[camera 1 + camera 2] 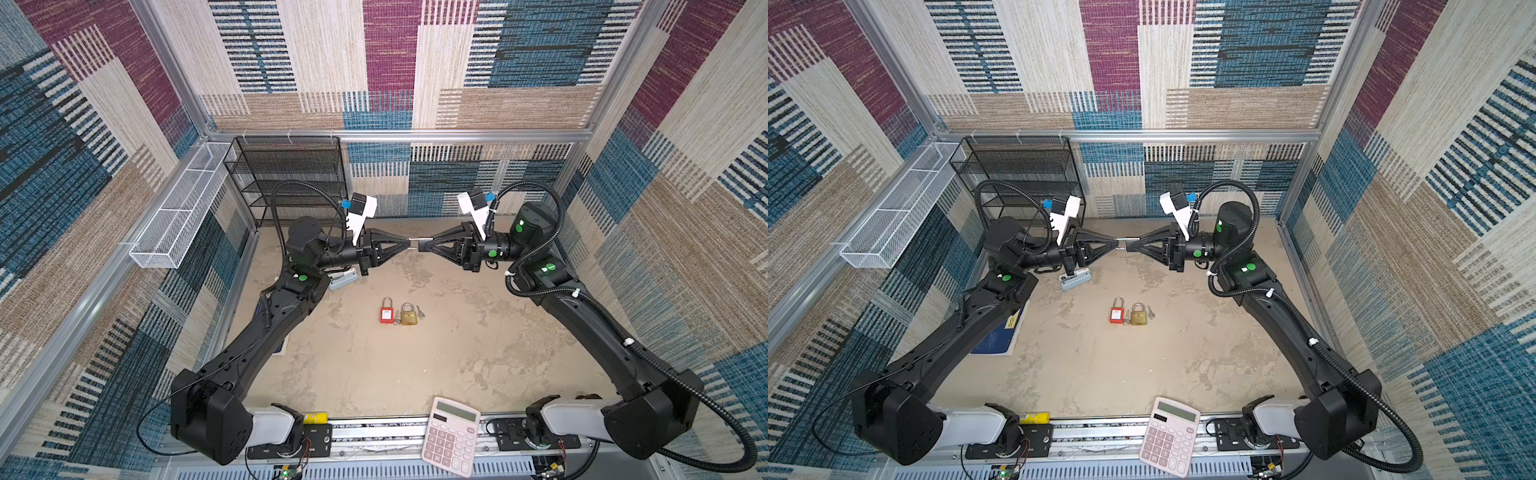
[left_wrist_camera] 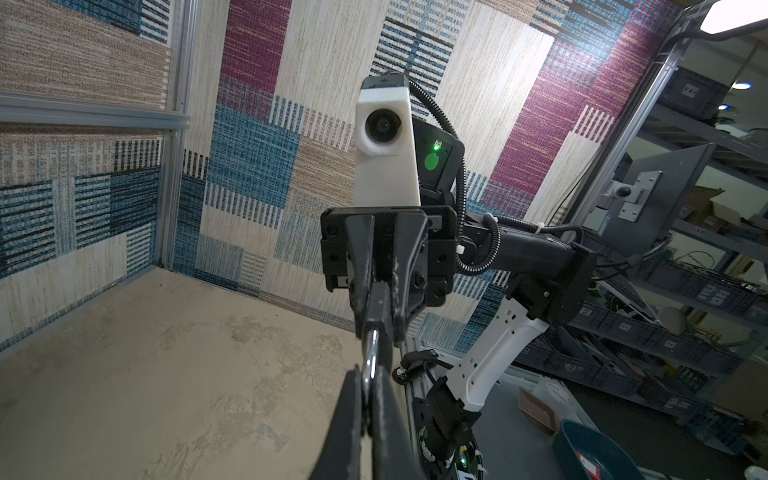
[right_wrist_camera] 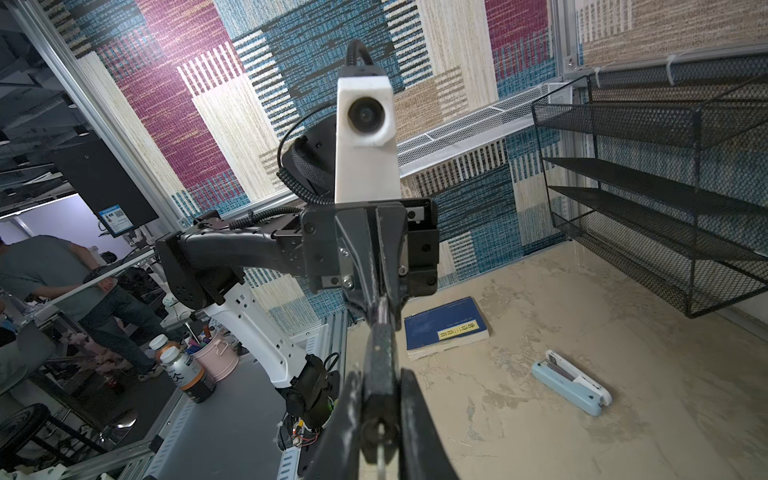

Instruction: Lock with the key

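Padlock, red: lies flat mid-table with its shackle pointing away from me. Nearer are a yellow object by the left arm's base and the pink calculator, which overhangs the front rail between the two arm bases.

Padlock, brass: lies flat just beside the red one, on its right. A small silver key lies just right of the brass body. A second silver piece sits between the two locks, too small for me to name.

Blue book: flat at the table's left edge, partly under the left arm.

Pale blue stapler: farther back on the left, on the table below the left wrist.

Black padlock: the one I have in hand. It is off the table, over the far half near the middle, held level between the two grippers, which face each other tip to tip.

Right gripper: closed narrowly on the black body.

Left gripper: pinched almost fully together on the silver shackle. I cannot tell whether the shackle is seated in the body.

Black mesh rack: far left corner, against the back wall.

White mesh tray: fixed to the left wall beside the rack.
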Controlling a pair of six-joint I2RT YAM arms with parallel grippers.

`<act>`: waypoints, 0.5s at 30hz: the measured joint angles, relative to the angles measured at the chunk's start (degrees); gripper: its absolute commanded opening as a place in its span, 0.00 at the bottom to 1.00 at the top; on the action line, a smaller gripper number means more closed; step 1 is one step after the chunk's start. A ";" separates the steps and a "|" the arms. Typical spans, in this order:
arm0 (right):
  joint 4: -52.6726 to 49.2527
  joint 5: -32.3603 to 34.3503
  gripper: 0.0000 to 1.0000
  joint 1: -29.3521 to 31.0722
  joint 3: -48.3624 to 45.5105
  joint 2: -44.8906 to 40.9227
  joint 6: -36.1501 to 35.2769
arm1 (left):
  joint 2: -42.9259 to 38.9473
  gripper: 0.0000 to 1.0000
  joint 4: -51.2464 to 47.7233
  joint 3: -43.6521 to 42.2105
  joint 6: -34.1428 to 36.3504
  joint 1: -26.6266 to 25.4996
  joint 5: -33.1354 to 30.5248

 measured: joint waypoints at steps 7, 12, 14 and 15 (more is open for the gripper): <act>0.70 -1.81 0.00 0.11 2.16 2.23 0.85 | 0.15 0.00 1.75 0.22 -0.61 -0.07 -0.13; 0.90 -2.86 0.00 0.11 2.84 2.89 1.29 | 0.33 0.00 2.21 0.37 -0.59 -0.44 -0.33; 1.14 -2.78 0.00 0.09 2.84 2.89 1.46 | 0.76 0.00 2.43 0.76 -0.59 -0.50 -0.33; 1.36 -2.62 0.00 0.09 2.78 2.82 1.46 | 1.03 0.00 2.43 1.09 -0.61 -0.55 -0.22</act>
